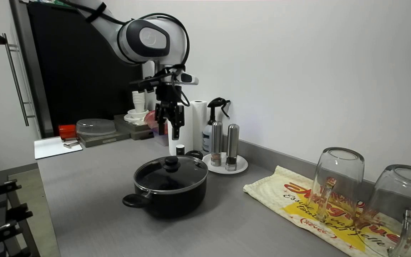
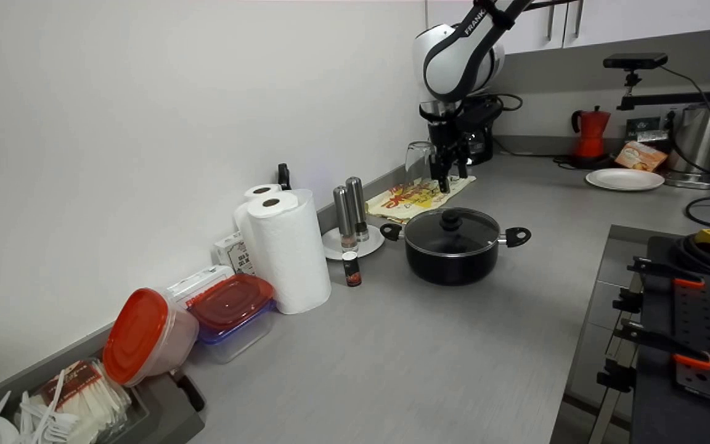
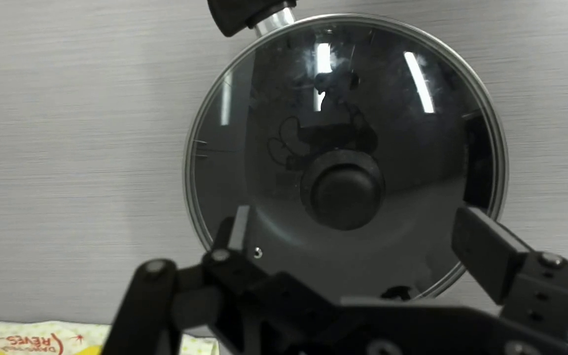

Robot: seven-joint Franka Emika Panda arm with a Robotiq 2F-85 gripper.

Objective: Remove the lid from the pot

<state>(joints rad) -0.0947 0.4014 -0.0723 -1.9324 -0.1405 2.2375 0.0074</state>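
Observation:
The black pot [image 1: 178, 205] stands upright on the grey counter, with short handles on two sides; it also shows in an exterior view [image 2: 452, 266]. The round see-through lid [image 3: 412, 148] with its metal rim sits on the pot, also in both exterior views [image 1: 152, 178] [image 2: 423, 233]. Its dark knob [image 3: 347, 197] is at the centre. My gripper [image 1: 168, 134] is open and empty above the lid, apart from it, pointing down; it also shows in an exterior view [image 2: 453, 180]. In the wrist view the knob lies between the spread fingers [image 3: 353, 214], slightly ahead of the fingertips.
Two metal mills [image 1: 232, 146] stand on a white plate [image 2: 333, 243] near the pot. A small spice bottle [image 2: 352, 269] and paper towel rolls [image 2: 293, 259] stand close by. Clear upturned glasses [image 1: 337, 167] stand on a printed cloth [image 1: 277, 182] along the wall.

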